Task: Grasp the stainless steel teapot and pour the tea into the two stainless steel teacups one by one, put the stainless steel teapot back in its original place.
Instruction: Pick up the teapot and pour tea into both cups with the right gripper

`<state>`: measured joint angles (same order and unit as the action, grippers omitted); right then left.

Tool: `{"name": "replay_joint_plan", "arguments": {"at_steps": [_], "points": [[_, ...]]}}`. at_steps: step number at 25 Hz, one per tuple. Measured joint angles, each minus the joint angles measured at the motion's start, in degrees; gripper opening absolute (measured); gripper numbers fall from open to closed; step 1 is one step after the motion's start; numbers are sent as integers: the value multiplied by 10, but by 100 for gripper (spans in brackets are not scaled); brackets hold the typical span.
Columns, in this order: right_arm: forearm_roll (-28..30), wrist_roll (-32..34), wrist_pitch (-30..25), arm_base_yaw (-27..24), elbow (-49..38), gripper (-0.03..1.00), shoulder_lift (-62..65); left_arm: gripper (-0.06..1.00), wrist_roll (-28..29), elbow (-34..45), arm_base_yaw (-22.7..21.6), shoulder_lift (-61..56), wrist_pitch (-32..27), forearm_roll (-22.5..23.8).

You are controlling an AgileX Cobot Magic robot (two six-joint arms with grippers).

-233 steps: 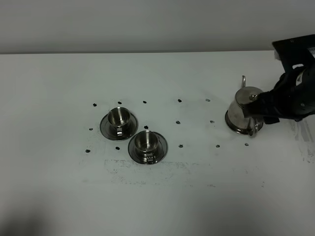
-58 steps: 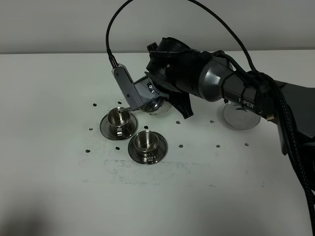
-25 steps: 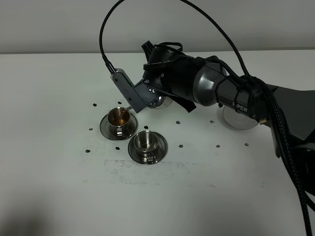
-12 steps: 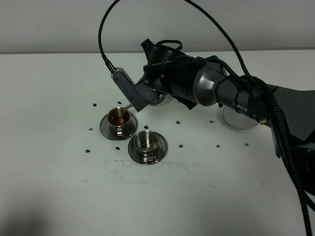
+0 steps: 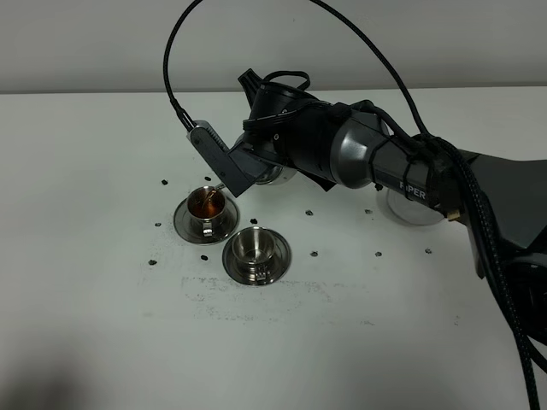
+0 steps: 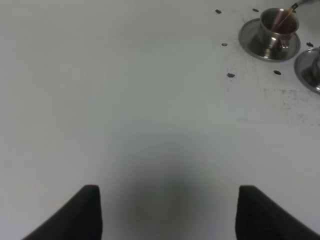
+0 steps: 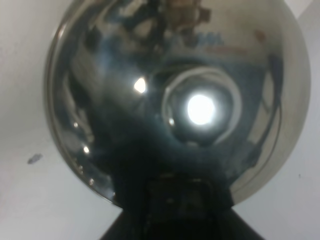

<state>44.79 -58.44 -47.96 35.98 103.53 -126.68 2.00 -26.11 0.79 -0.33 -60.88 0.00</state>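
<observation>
My right gripper (image 5: 242, 167) is shut on the stainless steel teapot (image 5: 273, 176), which is tilted with its spout over the far-left teacup (image 5: 206, 203). That cup holds brown tea. In the right wrist view the teapot's shiny body (image 7: 175, 100) fills the picture. The second teacup (image 5: 255, 246) stands on its saucer in front of it and looks empty. The teapot's own saucer (image 5: 415, 208) lies bare at the right, partly behind the arm. My left gripper (image 6: 167, 205) is open and empty, far from the cups; its view shows the tea cup (image 6: 278, 26) with a thin stream entering.
Small black dots (image 5: 313, 254) mark the white table (image 5: 282, 342) around the cups. The right arm and its cable (image 5: 402, 162) stretch across the middle, above the table. The second cup's saucer (image 6: 311, 67) shows at the edge of the left wrist view.
The teapot was carried from its saucer to the far-left cup and tilted. Over the last second the cup has taken on brown tea and the gripper has edged left.
</observation>
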Motion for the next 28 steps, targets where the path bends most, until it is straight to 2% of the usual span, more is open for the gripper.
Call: {"name": "replay_joint_plan", "arguments": {"at_steps": [28], "points": [[27,5,1,5,0,21,0,57,0,0,0,0,0,0]]}}
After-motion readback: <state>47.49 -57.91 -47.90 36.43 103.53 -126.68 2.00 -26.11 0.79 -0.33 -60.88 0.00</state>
